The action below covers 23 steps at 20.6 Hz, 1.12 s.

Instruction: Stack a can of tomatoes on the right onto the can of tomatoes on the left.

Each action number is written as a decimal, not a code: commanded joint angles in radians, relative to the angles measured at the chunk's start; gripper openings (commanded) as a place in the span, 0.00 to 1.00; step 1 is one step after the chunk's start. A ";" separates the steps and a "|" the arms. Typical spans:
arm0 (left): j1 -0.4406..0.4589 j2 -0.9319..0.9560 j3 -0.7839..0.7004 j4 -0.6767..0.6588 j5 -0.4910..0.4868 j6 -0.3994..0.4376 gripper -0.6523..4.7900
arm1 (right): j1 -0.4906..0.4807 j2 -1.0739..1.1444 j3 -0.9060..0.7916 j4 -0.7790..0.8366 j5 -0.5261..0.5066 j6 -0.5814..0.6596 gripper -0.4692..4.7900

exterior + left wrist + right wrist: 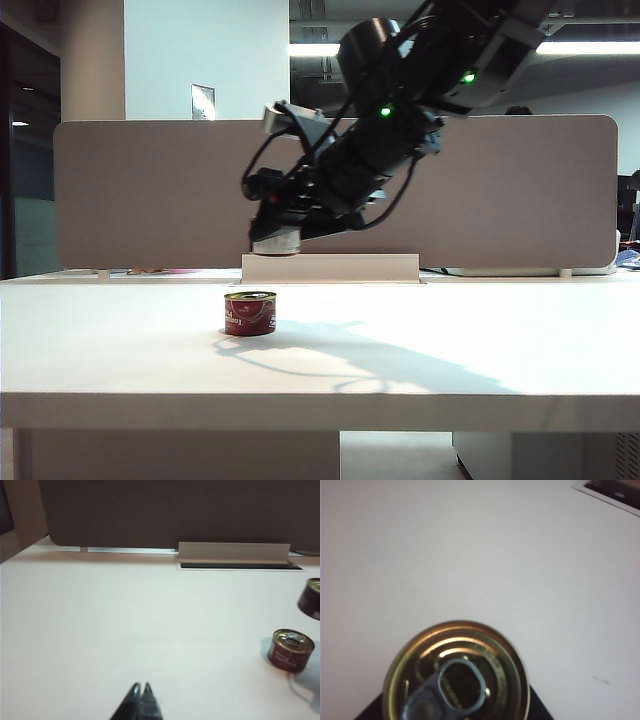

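One red can of tomatoes (250,313) with a gold pull-tab lid stands on the white table (480,350), left of centre; the left wrist view also shows this can (291,650). My right gripper (277,228) hangs above and slightly right of it, shut on a second can of tomatoes (275,243). In the right wrist view that held can's lid (457,672) fills the space between the dark fingers (540,709). The held can (312,598) also shows at the edge of the left wrist view. My left gripper (141,686) hovers low over bare table, shut and holding nothing.
A grey partition panel (150,190) runs along the back of the table. In front of it a white raised cable box (330,267) sits at the back centre, just behind the held can. The table's front edge (320,410) is near the camera.
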<state>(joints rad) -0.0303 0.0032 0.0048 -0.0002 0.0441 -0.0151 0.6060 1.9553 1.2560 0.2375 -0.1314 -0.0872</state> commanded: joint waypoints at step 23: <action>0.001 0.001 0.003 0.009 0.005 0.003 0.11 | 0.060 0.101 0.076 -0.008 0.055 -0.041 0.48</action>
<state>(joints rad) -0.0299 0.0029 0.0048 -0.0006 0.0444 -0.0151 0.6636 2.0621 1.3254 0.1905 -0.0830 -0.1242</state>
